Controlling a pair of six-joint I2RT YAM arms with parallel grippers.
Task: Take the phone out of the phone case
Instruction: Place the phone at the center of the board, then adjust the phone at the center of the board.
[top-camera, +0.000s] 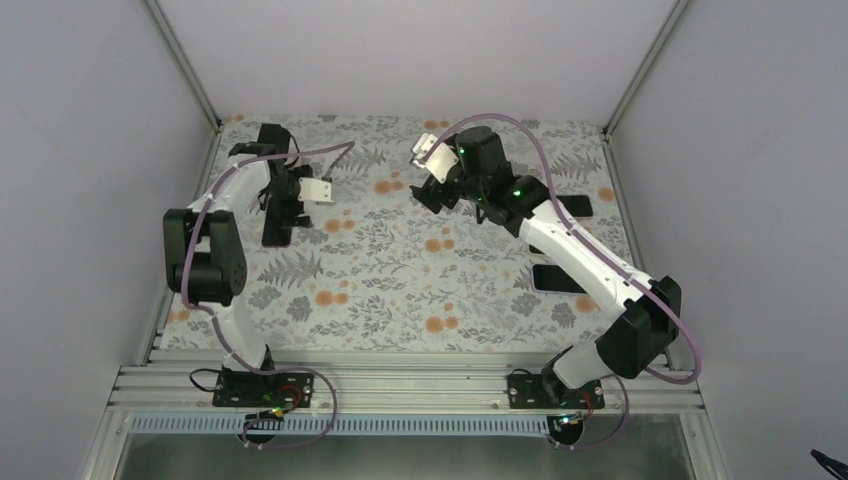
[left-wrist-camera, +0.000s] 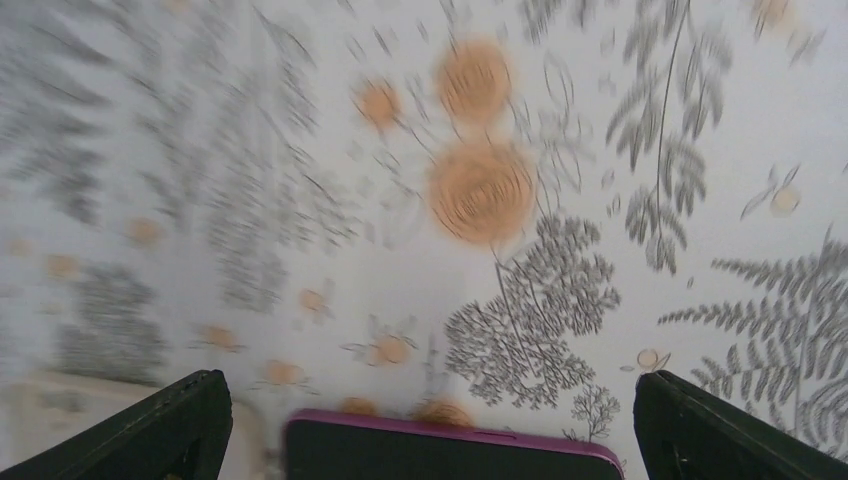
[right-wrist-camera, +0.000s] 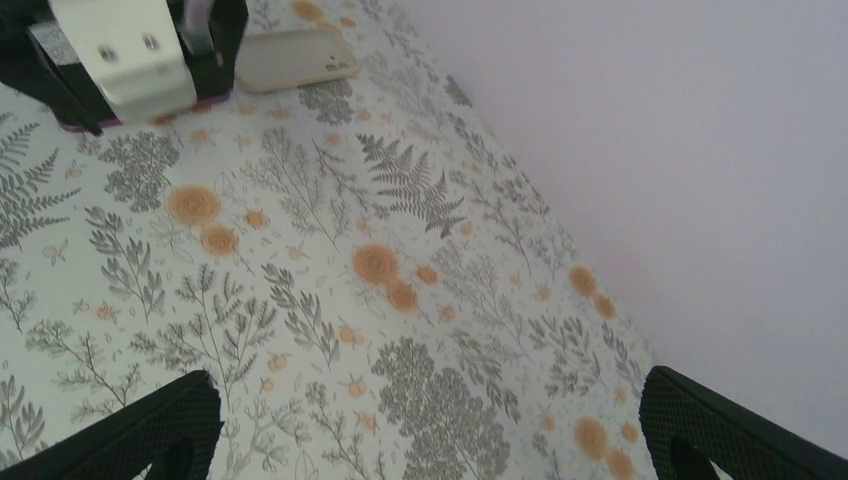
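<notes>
Phone in case: the dark phone (top-camera: 277, 222) lay flat on the floral cloth (right-wrist-camera: 400, 270) at the far left of the table, beneath the left arm's wrist.
Long axis: it ran from the near edge toward the far wall, roughly parallel to the left wall; which end was the top could not be told.
Case: a purple rim (left-wrist-camera: 450, 428) wrapped the phone's edge, so the phone sat inside it.
Left gripper (left-wrist-camera: 430, 395): spread wide and grasping nothing, with one finger (left-wrist-camera: 170, 430) toward each end of the phone's long side; whether it touched could not be told.
Right gripper (right-wrist-camera: 425, 395): released and empty, raised over bare cloth near the middle of the far side.
Left wrist only: the purple rim up close, though the cloth was blurred.
Right wrist only: a cream-coloured case (right-wrist-camera: 295, 55) lying just beyond the left gripper.
Top view only: the phone's near short edge, and two dark flat slabs (top-camera: 575, 205) partly hidden by the right arm.
</notes>
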